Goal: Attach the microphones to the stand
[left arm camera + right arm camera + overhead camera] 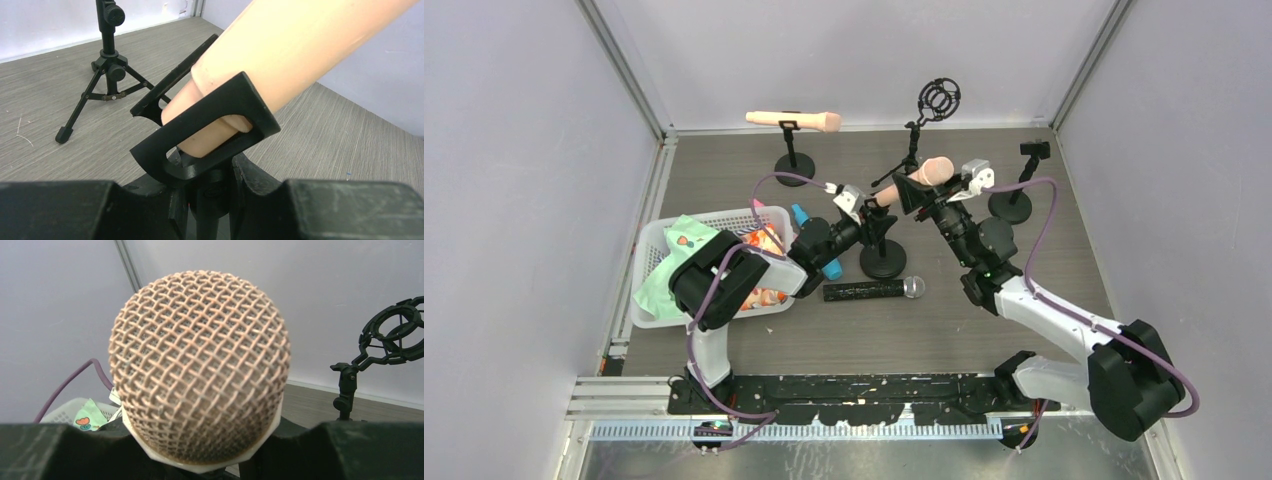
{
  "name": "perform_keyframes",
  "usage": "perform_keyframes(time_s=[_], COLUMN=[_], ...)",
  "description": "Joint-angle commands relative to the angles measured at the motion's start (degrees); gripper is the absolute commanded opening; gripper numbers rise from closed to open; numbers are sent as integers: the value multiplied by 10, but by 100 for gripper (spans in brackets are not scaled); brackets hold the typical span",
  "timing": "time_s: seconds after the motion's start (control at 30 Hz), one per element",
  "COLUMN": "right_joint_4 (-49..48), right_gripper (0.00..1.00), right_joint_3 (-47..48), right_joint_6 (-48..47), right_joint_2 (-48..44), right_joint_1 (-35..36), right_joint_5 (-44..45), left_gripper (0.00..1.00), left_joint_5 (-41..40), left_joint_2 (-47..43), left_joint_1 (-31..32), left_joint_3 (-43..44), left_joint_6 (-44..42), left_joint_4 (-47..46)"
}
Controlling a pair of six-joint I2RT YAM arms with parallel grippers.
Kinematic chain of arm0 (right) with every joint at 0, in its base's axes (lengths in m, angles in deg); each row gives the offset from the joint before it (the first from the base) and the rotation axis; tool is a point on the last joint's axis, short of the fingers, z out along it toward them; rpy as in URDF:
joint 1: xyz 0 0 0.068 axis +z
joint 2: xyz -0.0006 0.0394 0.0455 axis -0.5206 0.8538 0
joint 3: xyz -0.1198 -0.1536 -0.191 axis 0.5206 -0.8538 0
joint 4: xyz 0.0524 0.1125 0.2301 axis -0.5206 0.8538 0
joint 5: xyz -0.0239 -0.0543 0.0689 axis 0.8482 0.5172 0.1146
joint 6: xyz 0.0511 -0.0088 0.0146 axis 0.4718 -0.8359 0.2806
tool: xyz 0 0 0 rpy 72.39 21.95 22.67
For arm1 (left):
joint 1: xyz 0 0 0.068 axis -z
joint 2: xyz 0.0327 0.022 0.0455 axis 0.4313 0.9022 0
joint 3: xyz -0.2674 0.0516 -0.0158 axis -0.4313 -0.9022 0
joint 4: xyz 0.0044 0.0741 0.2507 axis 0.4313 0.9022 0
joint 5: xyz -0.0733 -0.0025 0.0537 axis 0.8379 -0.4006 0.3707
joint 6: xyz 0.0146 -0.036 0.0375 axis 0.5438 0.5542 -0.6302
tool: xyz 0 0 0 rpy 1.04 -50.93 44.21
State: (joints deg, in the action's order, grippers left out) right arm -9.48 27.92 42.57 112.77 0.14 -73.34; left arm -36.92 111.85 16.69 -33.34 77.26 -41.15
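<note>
Risk, stand: I judged that the black round-based desk stand (883,262) could tip or skid if the right arm drove the microphone in harder than the left claw could brace it.
Risk, microphone: the peach-beige stick microphone with the woven mesh head (200,365) sat tilted, head high toward the right arm. Only its narrow tail was in the clip. Let go at that depth, it could lever out and drop to the table.
Risk, clip: the black U-shaped plastic clip (220,125) leaned on its swivel. An off-axis push could twist it further or jam the tail against its rim.
Right claw: the right gripper (205,452) was clamped on the microphone just under the mesh head, which filled that wrist view between the fingers.
Left claw: the left gripper (210,205) was closed on the stand's stem right under the clip. The tail passed through the clip directly above the fingers, and I could not tell whether it touched them.
Others: a second peach-beige microphone (794,120) lay across the back-left stand. A black microphone with a silver head (874,290) lay on the table just beside the round base.
</note>
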Motion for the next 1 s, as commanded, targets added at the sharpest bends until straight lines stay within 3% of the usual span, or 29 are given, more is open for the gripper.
perform_keyframes(time_s=[0.0, 0.57, 0.97], right_joint_4=[139, 114, 205], right_gripper=[1, 1, 1], right_joint_3=[-5, -44, -18], right_joint_6=[-45, 34, 21], right_joint_2=[38, 165, 207], right_joint_1=[23, 29, 62], right_joint_5=[-21, 44, 49], left_gripper=[0, 0, 0], left_joint_5=[60, 64, 66], left_joint_2=[2, 0, -9], left_joint_1=[15, 20, 20], left_joint_3=[22, 14, 10], left_joint_6=[-4, 2, -14], left_joint_4=[-18, -35, -28])
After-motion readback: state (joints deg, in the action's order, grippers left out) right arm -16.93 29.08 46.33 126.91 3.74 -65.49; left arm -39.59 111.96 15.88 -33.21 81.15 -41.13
